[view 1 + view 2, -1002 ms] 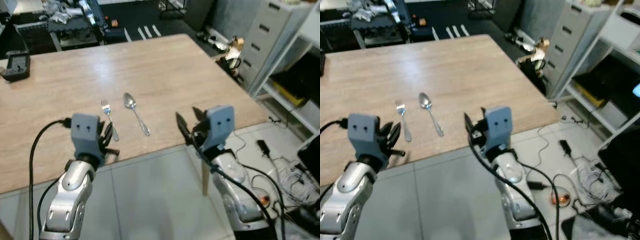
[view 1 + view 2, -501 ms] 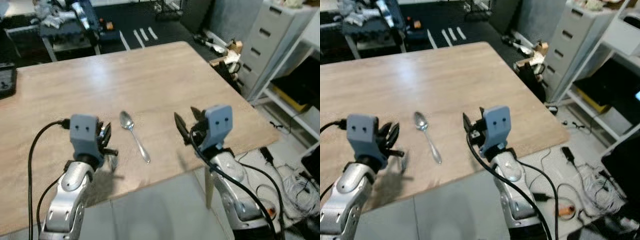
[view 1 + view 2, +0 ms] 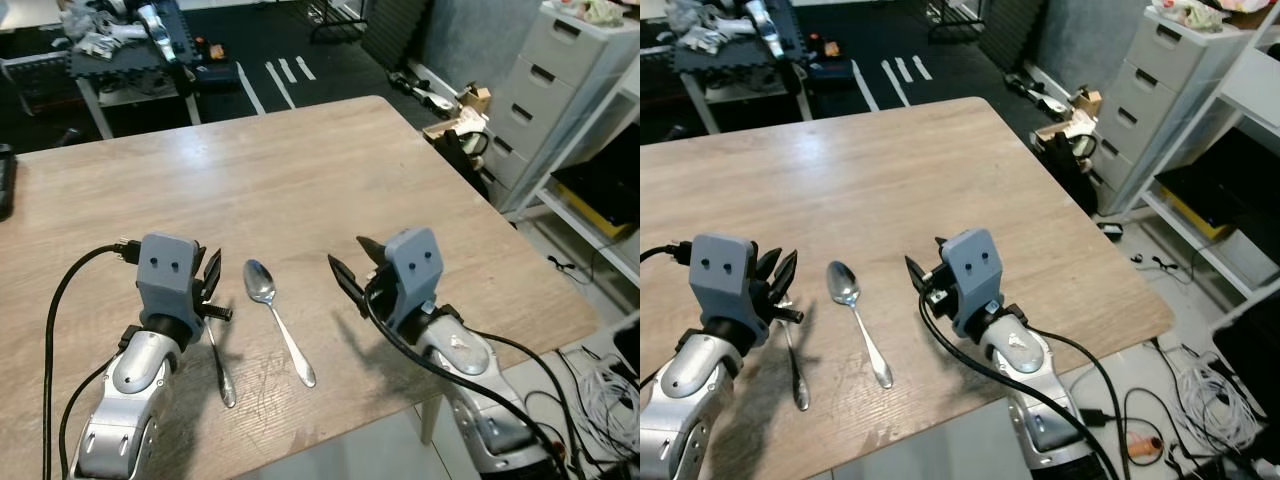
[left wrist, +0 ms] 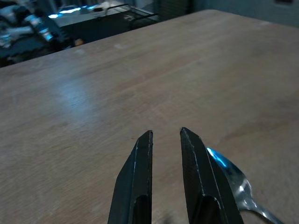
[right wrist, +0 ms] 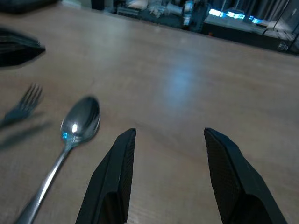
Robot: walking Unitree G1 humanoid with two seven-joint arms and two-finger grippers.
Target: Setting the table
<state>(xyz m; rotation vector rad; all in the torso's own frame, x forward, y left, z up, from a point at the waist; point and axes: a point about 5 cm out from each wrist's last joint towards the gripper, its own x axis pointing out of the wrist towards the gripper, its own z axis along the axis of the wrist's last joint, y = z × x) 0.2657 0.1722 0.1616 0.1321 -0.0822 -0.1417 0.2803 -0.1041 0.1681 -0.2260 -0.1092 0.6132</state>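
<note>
The spoon [image 3: 277, 316] and fork [image 3: 219, 362] lie side by side on the bench [image 3: 300, 170]. The left gripper [image 3: 210, 290], narrowly parted, hovers over the fork; the right gripper [image 3: 350, 270] stands wide, empty. A flat handle may slip, or the fingers may knock the spoon.

the two head views look forward and down from above onto the near half of the wooden table [image 3: 300, 170], set slightly apart sideways, so the same scene sits further left in the right eye view. each wrist camera sits low and close over the tabletop, facing along its own black fingers [image 4: 142, 177] toward the far edge. all four views share the spoon [image 3: 275, 315]; the right wrist view also takes in the fork [image 5: 23, 105].
</note>
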